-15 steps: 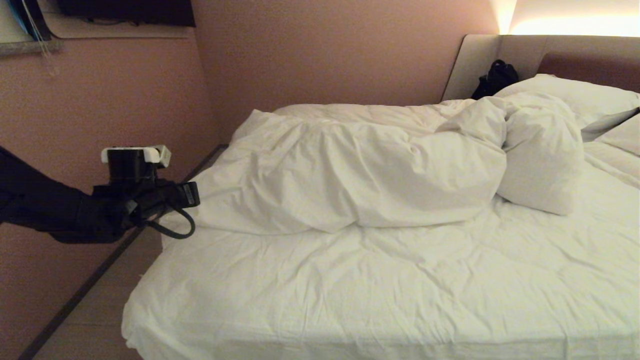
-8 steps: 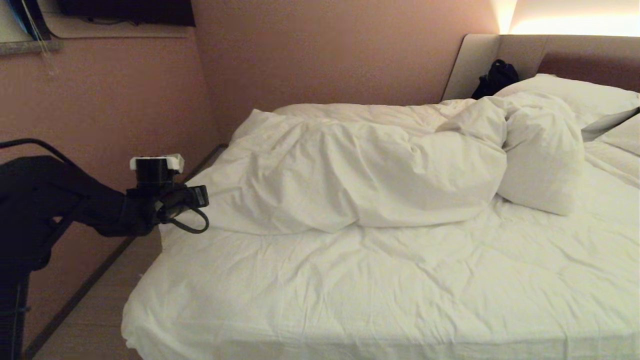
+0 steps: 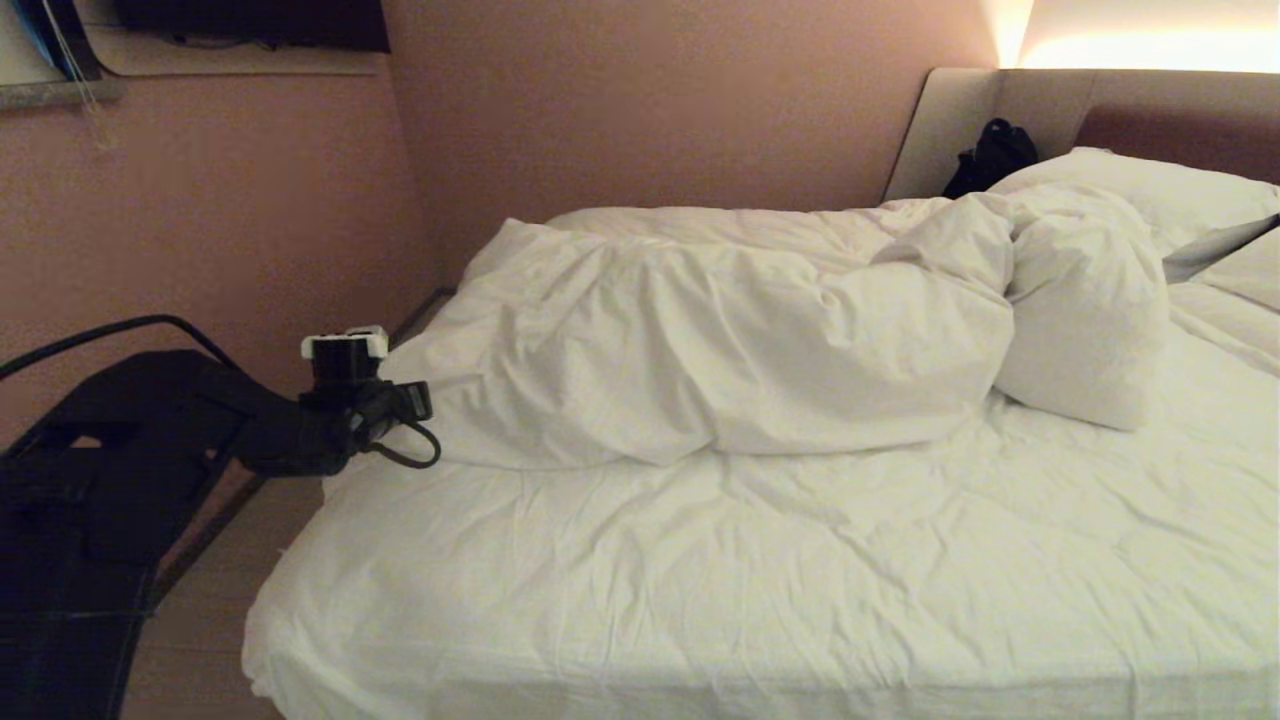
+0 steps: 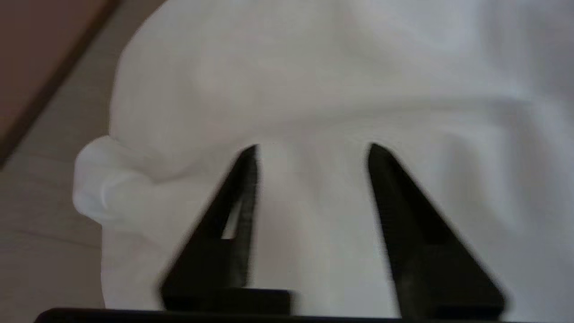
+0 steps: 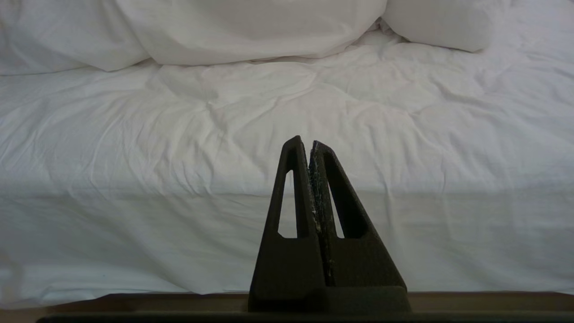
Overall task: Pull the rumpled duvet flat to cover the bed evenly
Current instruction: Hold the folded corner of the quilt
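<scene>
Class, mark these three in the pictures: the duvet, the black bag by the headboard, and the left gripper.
duvet (image 3: 700, 350): head view, middle of the bunched-up heap.
black bag (image 3: 990, 155): head view, its body against the headboard corner.
left gripper (image 4: 312, 150): left wrist view, midway between its parted jaws.

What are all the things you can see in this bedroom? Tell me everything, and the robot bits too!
duvet: one, white, bunched in a rumpled heap along the far side of the bed
bed: one, white sheet, fills most of the head view
pillows: at least two, white, at the head end, partly hidden
headboard: one, beige and brown, behind the pillows
black thing: one, black, against the headboard; cannot tell what it is
wall: pinkish, behind the bed
floor: pale, left of the bed
left gripper: one, black, open, at the duvet's left end
right gripper: one, black, shut, facing the near side of the bed
</scene>
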Motion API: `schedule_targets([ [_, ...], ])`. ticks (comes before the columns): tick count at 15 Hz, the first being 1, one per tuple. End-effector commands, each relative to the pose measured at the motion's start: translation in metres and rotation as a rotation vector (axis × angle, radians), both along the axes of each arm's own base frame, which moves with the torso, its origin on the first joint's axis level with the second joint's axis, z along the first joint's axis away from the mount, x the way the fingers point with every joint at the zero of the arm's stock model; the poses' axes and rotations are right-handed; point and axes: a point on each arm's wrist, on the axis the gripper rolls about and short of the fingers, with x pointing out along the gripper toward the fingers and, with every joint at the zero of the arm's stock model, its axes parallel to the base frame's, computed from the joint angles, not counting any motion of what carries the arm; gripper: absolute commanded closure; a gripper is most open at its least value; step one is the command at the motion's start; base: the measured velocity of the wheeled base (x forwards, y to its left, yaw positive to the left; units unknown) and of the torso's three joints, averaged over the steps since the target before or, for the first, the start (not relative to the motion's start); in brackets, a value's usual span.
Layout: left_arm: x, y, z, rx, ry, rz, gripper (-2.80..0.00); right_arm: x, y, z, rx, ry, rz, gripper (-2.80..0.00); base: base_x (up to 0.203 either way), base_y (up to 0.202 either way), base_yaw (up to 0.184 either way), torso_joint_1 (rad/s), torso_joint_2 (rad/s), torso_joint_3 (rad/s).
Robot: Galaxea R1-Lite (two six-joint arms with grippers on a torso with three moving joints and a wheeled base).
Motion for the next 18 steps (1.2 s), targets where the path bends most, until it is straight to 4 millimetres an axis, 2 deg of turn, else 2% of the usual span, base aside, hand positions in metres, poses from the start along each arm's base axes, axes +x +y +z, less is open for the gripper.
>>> schedule_targets([
  [1, 0.006, 0.004, -0.016, 0.001, 0.017, 0.014, -2.80, 0.000, 0.000, 0.000, 0.000, 0.001, -0.001, 0.00, 0.000, 0.000, 0.000, 0.000, 0.00, 0.000],
  [6, 0.010, 0.010, -0.022, -0.007, 0.015, 0.026, -2.80, 0.000, 0.000, 0.000, 0.000, 0.001, 0.000, 0.00, 0.000, 0.000, 0.000, 0.000, 0.00, 0.000],
  [13, 0.007, 0.009, 0.008, -0.037, -0.001, 0.027, -2.80, 0.000, 0.000, 0.000, 0.000, 0.001, 0.000, 0.00, 0.000, 0.000, 0.000, 0.000, 0.00, 0.000],
  [15, 0.011, 0.009, 0.011, -0.065, 0.019, 0.035, -2.80, 0.000, 0.000, 0.000, 0.000, 0.001, 0.000, 0.00, 0.000, 0.000, 0.000, 0.000, 0.00, 0.000],
  [18, 0.021, 0.009, -0.006, -0.083, 0.091, 0.045, -2.80, 0.000, 0.000, 0.000, 0.000, 0.001, 0.000, 0.00, 0.000, 0.000, 0.000, 0.000, 0.00, 0.000],
])
